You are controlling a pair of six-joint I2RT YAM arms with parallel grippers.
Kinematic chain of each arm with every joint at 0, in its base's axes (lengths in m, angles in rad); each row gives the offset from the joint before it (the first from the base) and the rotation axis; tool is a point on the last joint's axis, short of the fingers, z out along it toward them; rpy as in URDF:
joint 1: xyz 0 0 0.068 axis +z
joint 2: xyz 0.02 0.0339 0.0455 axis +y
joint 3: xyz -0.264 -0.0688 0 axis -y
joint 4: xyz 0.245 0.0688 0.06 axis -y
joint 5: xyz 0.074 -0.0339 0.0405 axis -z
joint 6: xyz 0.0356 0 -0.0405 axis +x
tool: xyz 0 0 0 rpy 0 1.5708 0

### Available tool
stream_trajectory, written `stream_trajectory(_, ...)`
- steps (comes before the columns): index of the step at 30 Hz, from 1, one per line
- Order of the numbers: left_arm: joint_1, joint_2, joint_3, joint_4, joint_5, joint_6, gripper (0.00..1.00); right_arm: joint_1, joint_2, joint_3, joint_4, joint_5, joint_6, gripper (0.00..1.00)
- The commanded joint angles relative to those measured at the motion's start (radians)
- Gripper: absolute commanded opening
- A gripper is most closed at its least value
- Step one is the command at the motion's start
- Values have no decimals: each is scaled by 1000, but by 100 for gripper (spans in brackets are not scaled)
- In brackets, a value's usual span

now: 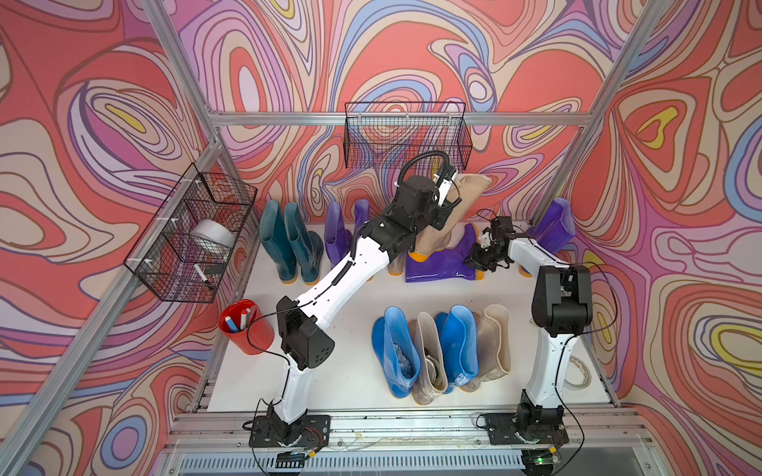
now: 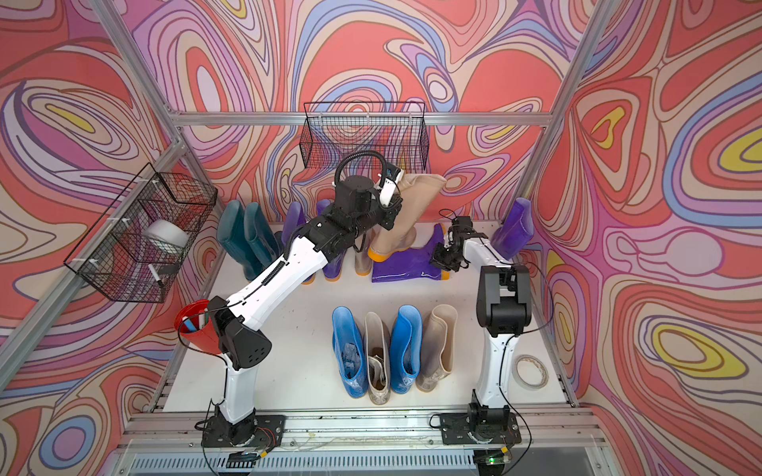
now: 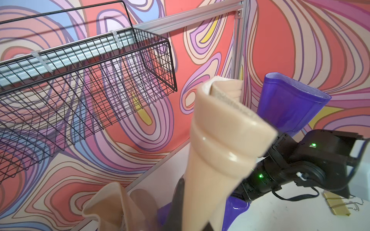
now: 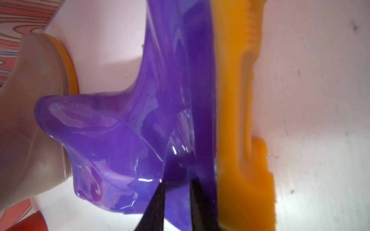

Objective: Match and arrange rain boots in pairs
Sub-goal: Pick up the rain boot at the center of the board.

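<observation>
Right fingers [image 4: 156, 210]: part open, not yet closed, around a fold of rubber at the heel of the lying purple boot [image 1: 441, 263]. That boot is flat on its side on the worktop [image 1: 358, 301], toward the back, with its orange sole turned to my right arm.

Left fingers [image 3: 177, 202]: pressed together on the shaft of the lifted beige boot [image 1: 462, 193], squeezing it flat. This boot is tilted, its cuff leaning toward the back wall and its orange-soled toe low over the lying purple boot's shaft. I cannot tell whether the two touch.

Boots, all glossy:
- Front row, upright and packed side by side: blue boot [image 1: 396, 350], front beige boot [image 1: 431, 362], second blue boot [image 1: 457, 346], second front beige boot [image 1: 495, 342].
- Back row, upright: teal pair [image 1: 288, 243] at far left, then the purple pair [image 1: 338, 235], half hidden by my left arm.
- A hidden beige boot [image 2: 363, 259] stands behind that arm, orange sole showing.
- Corner purple boot [image 1: 552, 224] stands at far right.

Containers:
- Red cup [image 1: 259, 338], near left edge, holds markers [image 1: 244, 319].
- Side wire basket [image 1: 165, 263] on the left frame holds a white roll [image 1: 212, 235] and a pen [image 1: 203, 275].
- Back wire basket [image 1: 406, 140] hangs on the rear rail, above the lifted beige boot.
</observation>
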Motion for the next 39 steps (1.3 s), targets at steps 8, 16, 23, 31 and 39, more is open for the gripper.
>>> stream_trajectory(8,4,-91,-4,151,5,4,0,-89,-69,-92,29,170,9,25)
stream_trajectory(16,4,-112,-33,160,-10,16,0,-100,-92,-116,28,188,9,25)
stream_trajectory(23,4,-115,-62,190,-33,27,0,-100,-142,-114,43,108,-11,26)
stream_trajectory(31,4,-90,-36,190,-36,26,0,-83,-227,-87,-22,-12,-70,30)
stream_trajectory(39,4,-77,-18,191,-52,44,0,12,-239,-139,-23,-67,-102,32)
